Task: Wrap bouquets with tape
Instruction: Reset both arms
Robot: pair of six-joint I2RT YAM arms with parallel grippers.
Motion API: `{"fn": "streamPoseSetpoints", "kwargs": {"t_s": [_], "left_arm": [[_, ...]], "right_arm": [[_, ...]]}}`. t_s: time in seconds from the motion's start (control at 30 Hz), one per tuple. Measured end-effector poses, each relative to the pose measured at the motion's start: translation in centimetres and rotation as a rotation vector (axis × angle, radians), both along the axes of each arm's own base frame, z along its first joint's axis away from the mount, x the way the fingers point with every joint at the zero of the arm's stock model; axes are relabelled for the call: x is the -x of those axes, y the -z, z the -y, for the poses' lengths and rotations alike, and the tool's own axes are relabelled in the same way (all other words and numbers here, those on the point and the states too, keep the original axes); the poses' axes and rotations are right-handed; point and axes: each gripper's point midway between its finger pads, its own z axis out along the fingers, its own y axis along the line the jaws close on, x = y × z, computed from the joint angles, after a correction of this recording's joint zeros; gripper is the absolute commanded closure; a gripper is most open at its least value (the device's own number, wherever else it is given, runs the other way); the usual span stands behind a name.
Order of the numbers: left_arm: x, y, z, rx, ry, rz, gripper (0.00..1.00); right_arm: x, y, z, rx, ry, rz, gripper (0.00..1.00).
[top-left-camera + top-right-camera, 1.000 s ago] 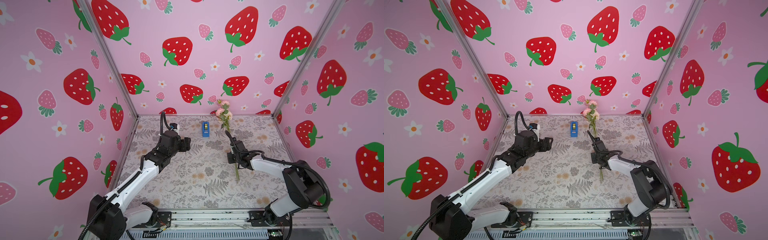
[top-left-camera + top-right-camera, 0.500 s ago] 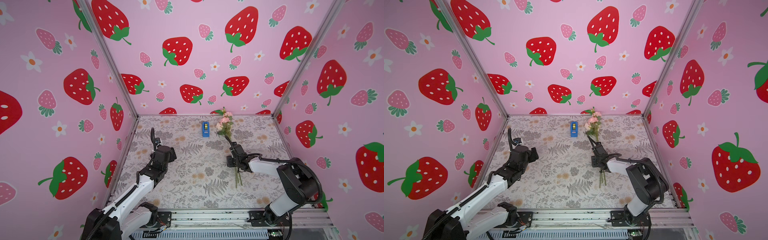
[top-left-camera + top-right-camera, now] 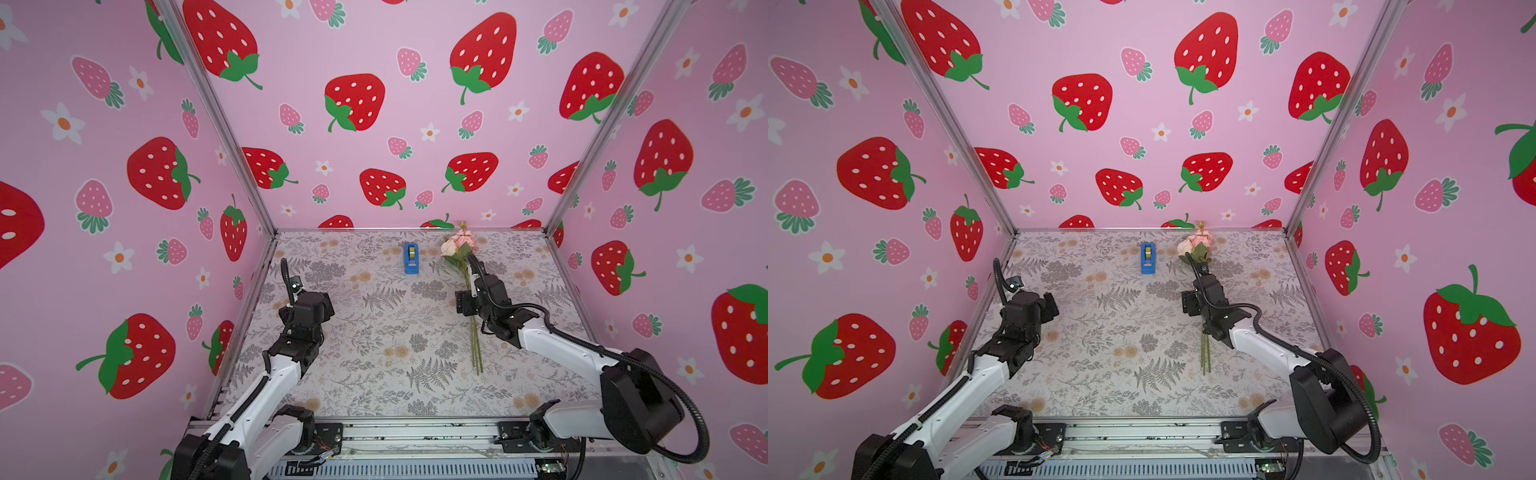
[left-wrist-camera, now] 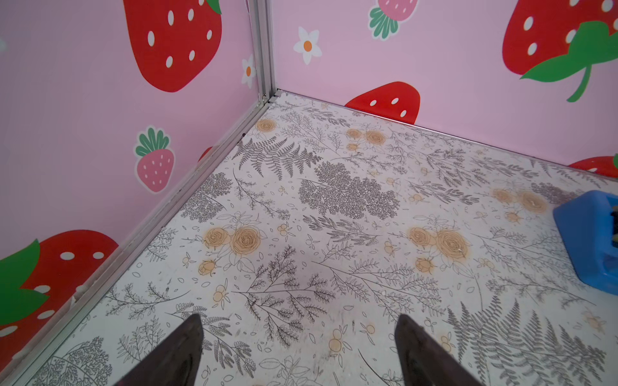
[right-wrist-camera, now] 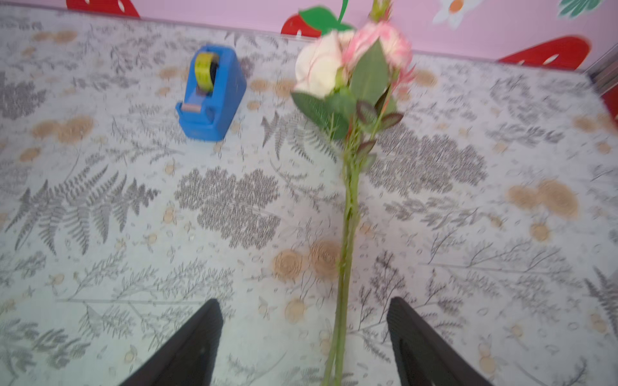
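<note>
the right gripper (image 5: 304, 300) stands released, its two dark fingers (image 5: 197, 337) spread wide with the stems of the bouquet (image 5: 347, 200) running between them. the stems touch neither finger, as far as the smeared right wrist view lets us tell. a second ago this gripper was clenched on the stems with the blooms lifted; now the bouquet (image 3: 459, 249) lies flat on the table covering (image 3: 374, 332), right of centre, blooms toward the far wall and stem ends toward the near edge.

in both top views the right wrist covers one of its own fingers and the middle of the stems, so only the blooms (image 3: 1196, 245) and the near stem ends show there. in the right wrist view the stem ends are cut off by the picture's edge.

the left gripper (image 4: 299, 315) is also released, with nothing between its fingers but bare table covering. it sits near the left wall (image 3: 316, 307), drawn back from the more central spot it had a second ago.

the tape (image 3: 411, 258) stands in its blue dispenser at the far middle of the table, just left of the blooms and apart from them (image 3: 1148, 257). the left wrist view catches only one cut-off corner of it (image 4: 588, 240). blur hides fine detail on the dispenser (image 5: 210, 97).
</note>
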Motion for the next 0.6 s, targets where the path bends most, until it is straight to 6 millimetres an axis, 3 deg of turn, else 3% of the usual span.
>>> {"fn": "streamPoseSetpoints", "kwargs": {"t_s": [0.13,0.27,0.47,0.6], "left_arm": [[-0.5,1.2,-1.4,-0.029,-0.019,-0.045,0.08],[-1.1,2.2,-2.0,-0.047,-0.012,-0.075,0.07],[-2.3,4.1,-2.2,-0.048,0.017,-0.089,0.06],[-2.9,5.8,-2.4,-0.027,0.032,-0.089,0.05]], "right_arm": [[-2.7,-2.5,2.1,-0.001,0.025,0.141,0.17],[-4.9,-3.3,6.3,0.01,0.09,0.25,0.14],[-6.4,-0.5,11.6,0.057,0.195,0.284,0.14],[-5.9,1.3,13.4,0.076,0.223,0.274,0.14]]}}
